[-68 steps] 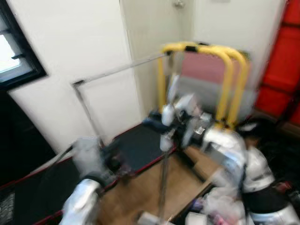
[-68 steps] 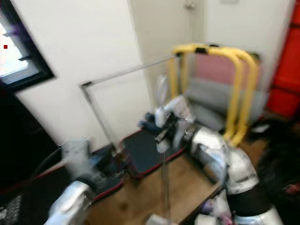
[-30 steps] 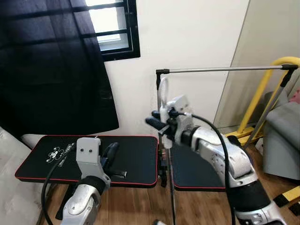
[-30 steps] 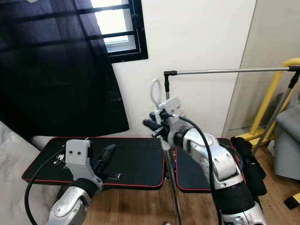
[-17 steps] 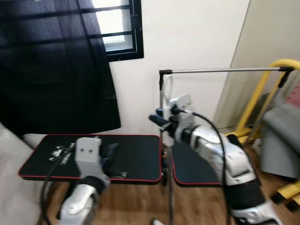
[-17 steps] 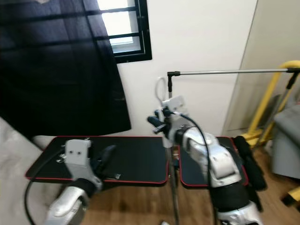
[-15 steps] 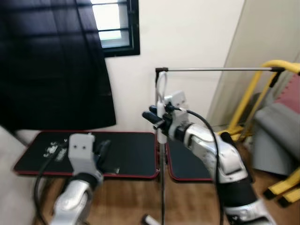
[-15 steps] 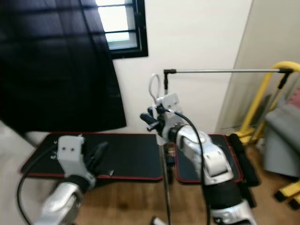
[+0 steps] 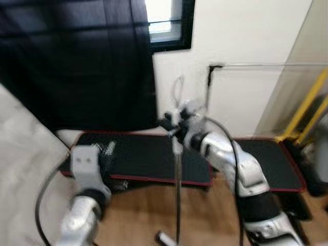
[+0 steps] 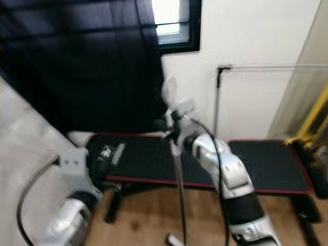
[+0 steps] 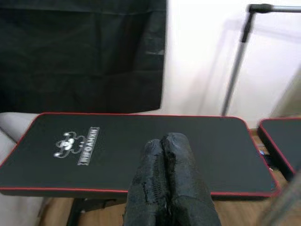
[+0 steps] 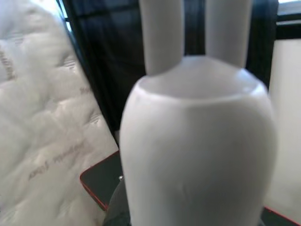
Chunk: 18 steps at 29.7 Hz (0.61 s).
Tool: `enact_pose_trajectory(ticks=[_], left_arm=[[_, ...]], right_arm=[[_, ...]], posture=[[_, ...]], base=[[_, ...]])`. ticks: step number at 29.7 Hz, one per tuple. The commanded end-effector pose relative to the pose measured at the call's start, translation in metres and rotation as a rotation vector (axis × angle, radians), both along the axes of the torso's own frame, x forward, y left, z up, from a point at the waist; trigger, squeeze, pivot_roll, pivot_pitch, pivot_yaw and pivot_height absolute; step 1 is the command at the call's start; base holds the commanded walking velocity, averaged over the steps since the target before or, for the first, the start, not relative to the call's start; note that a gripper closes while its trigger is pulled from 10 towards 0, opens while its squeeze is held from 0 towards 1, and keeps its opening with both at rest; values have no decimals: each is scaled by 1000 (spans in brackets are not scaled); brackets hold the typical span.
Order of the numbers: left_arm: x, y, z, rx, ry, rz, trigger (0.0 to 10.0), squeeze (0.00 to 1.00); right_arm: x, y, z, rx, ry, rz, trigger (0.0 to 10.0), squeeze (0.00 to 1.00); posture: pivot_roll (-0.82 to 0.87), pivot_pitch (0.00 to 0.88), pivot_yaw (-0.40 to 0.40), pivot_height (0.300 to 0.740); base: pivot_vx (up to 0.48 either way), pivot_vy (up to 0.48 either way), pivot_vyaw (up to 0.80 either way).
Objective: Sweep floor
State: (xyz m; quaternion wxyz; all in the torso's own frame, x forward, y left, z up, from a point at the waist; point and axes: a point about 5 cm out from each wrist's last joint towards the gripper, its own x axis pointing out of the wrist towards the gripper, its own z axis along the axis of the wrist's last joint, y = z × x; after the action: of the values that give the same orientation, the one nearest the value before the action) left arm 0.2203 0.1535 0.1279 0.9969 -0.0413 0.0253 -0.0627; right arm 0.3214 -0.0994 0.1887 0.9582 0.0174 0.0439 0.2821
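A broom stands upright in front of me, its thin metal pole [image 9: 177, 195] ending in a white handle with a loop [image 9: 178, 89]. The foot of the broom [image 9: 164, 238] rests on the wooden floor [image 9: 138, 220]. My right gripper [image 9: 171, 125] is shut on the broom handle just below the loop; the white handle [image 12: 197, 141] looms large in the right wrist view. My left gripper [image 11: 162, 141] is shut with nothing in it, its black fingers pressed together. It hovers low on the left, in front of the black bench pad [image 11: 117, 150].
A black padded bench with red trim [image 9: 138, 159] and a second pad [image 9: 266, 159] stand against the wall. A black curtain [image 9: 77, 61] hangs behind. A white mattress [image 9: 25, 169] leans at the left. A metal rail [image 9: 256, 64] and yellow frame [image 9: 312, 102] stand on the right.
The whole picture has shifted right, so the camera has turned left: the mattress and more curtain have come into view. Both grippers keep their pose, the right holding the broom.
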Motion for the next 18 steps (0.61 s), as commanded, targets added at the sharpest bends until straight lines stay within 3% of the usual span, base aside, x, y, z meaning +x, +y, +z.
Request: enact_pose_trajectory(ticks=[1, 6, 12, 15, 18], left_arm=[[0, 0, 0, -6, 6, -2, 10000, 0], [0, -1, 0, -9, 2, -9, 10000, 0], [0, -1, 1, -13, -1, -16, 10000, 0], [0, -2, 1, -13, -2, -20, 10000, 0], [0, -2, 2, -13, -3, -25, 10000, 0]], right_arm=[[5, -6, 5, -30, -31, -46, 10000, 0], [9, -12, 3, -50, -18, -95, 10000, 0], [12, -16, 1, -75, -13, -140, 10000, 0], [13, -16, 1, -76, -19, -142, 10000, 0], [13, -17, 1, -85, -20, -148, 10000, 0]], posture=[[11, 59, 11, 740], [9, 59, 9, 740], [9, 59, 9, 740], [8, 58, 8, 740], [8, 59, 9, 740]], base=[[0, 0, -431], [0, 0, -800], [0, 0, 0], [251, 0, -800], [262, 0, 0]])
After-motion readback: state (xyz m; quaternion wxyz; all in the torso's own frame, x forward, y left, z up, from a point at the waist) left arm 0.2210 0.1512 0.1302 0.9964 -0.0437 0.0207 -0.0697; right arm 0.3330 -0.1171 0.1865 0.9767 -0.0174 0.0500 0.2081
